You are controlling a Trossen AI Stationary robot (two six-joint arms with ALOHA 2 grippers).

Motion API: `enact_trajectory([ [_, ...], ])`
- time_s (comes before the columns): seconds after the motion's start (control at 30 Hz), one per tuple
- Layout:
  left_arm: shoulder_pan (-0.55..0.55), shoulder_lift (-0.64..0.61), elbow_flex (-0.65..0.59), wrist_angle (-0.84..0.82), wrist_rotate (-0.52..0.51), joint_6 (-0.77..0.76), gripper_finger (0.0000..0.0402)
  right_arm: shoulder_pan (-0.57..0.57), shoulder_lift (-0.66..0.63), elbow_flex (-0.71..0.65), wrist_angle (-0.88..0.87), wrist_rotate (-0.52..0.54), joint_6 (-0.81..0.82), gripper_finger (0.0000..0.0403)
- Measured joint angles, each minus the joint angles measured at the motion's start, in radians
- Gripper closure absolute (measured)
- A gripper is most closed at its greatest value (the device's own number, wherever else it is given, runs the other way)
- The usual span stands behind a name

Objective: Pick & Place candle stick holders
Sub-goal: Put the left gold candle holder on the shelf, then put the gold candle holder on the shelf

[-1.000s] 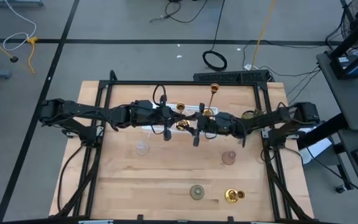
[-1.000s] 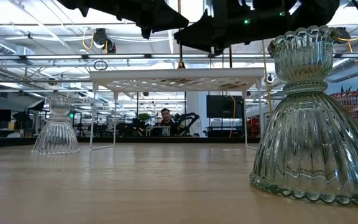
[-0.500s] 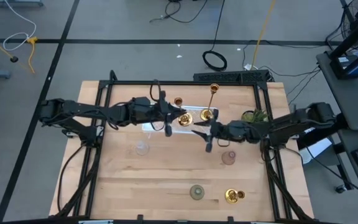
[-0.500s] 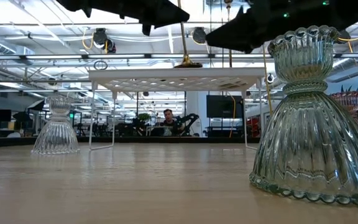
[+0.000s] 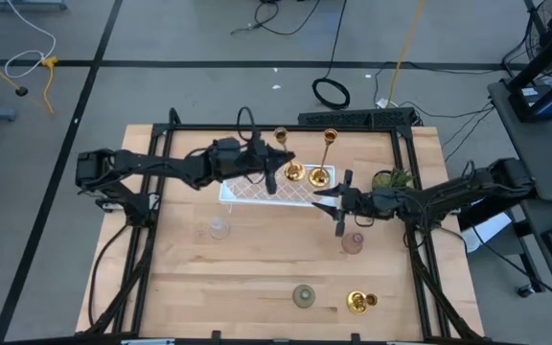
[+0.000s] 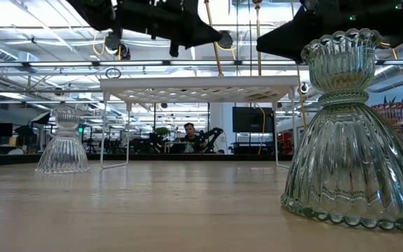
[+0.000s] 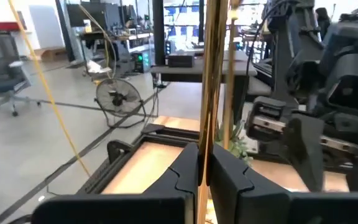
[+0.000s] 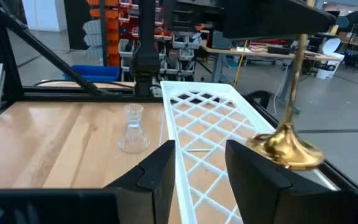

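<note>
Brass shines from above: the left gripper (image 5: 274, 174) carries a tall brass candlestick (image 5: 282, 153) over the white tray (image 5: 247, 193) on the counter (image 5: 257, 259). Left wrist: fingers (image 7: 182, 175) clamp its stiff, slippery stem; hold low, it is top-heavy. Right wrist: the right gripper (image 8: 199, 163) is half-spread, empty.

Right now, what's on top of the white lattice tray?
Two tall brass candle stick holders: one stands free on the white lattice tray, the other is in the shut left gripper, whose arm covers part of the tray.
</note>
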Motion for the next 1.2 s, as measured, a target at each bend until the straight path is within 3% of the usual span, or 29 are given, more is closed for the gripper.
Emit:
enact_trajectory([
  [0.17, 0.031, 0.041, 0.013, -0.006, 0.096, -0.023, 0.0382, 0.0, -0.008, -0.021, 0.0, 0.0, -0.002, 0.0271],
  [0.67, 0.035, 0.038, 0.013, -0.034, 0.102, 0.038, 0.0368, 0.006, -0.064, -0.029, -0.04, -0.017, -0.018, 0.0271],
  [0.87, 0.035, 0.04, 0.012, -0.056, 0.101, 0.06, 0.0321, 0.014, -0.167, -0.029, -0.169, -0.138, -0.051, 0.0263],
  [1.07, 0.035, 0.039, 0.012, -0.058, 0.101, 0.065, 0.0276, 0.015, -0.253, -0.029, -0.285, -0.375, -0.056, 0.0213],
  [1.2, 0.037, 0.039, 0.012, -0.056, 0.101, 0.066, 0.0256, 0.014, -0.296, -0.029, -0.384, -0.458, -0.055, 0.018],
])
